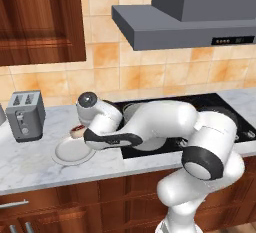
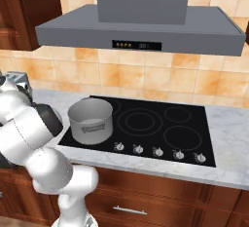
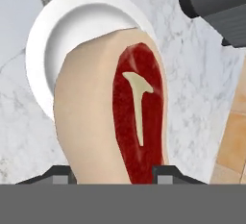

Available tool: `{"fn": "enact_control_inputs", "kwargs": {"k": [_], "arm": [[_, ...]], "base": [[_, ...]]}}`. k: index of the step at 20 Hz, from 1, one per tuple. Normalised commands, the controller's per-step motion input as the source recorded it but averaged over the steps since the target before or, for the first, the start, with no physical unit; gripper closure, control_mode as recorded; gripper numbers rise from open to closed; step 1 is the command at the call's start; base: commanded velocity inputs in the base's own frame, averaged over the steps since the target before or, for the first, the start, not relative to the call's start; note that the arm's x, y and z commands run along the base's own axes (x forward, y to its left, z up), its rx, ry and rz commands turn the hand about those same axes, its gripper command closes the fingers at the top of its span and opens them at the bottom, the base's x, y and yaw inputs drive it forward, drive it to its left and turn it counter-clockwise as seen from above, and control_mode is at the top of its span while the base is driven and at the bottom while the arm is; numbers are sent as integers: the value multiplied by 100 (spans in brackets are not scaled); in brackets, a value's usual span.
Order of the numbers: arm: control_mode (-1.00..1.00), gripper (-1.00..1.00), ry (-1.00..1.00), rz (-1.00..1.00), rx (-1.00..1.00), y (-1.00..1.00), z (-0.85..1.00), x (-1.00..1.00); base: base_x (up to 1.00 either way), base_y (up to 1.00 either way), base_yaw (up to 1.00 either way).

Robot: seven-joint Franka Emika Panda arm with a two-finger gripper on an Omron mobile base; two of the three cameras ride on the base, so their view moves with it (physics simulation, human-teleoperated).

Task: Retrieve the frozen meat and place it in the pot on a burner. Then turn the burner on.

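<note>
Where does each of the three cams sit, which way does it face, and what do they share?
Left base view: behind the arm's left, looking down at the counter, toaster, plate; white arm crosses, gripper holding the frozen meat.
Right base view: behind the arm's right, facing the cooktop and pot; arm at left edge.
Hand view: looks along the fingers at the meat over the plate.
Shared: both base views show hood and cooktop.

- The pot [image 2: 90, 120] stood on the cooktop's [image 2: 194, 123] near left burner.
- The plate [image 1: 70, 152] lay left of the cooktop, the toaster [image 1: 25, 114] farther left.
- The meat [image 3: 120, 122] hung over the plate.
</note>
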Motion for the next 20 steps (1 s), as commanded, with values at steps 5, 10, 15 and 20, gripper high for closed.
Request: {"fn": "enact_control_inputs", "kwargs": {"k": [5, 10, 15, 20], "arm": [[-100, 100, -8, 0, 6, -19, 54, -33], [-100, 100, -11, 0, 3, -13, 42, -44], [-100, 100, -7, 0, 3, -20, 50, -26], [-100, 100, 0, 0, 0, -20, 45, -25]], "base": [[0, 0, 0], [0, 0, 0], [0, 0, 0], [0, 0, 0]]}}
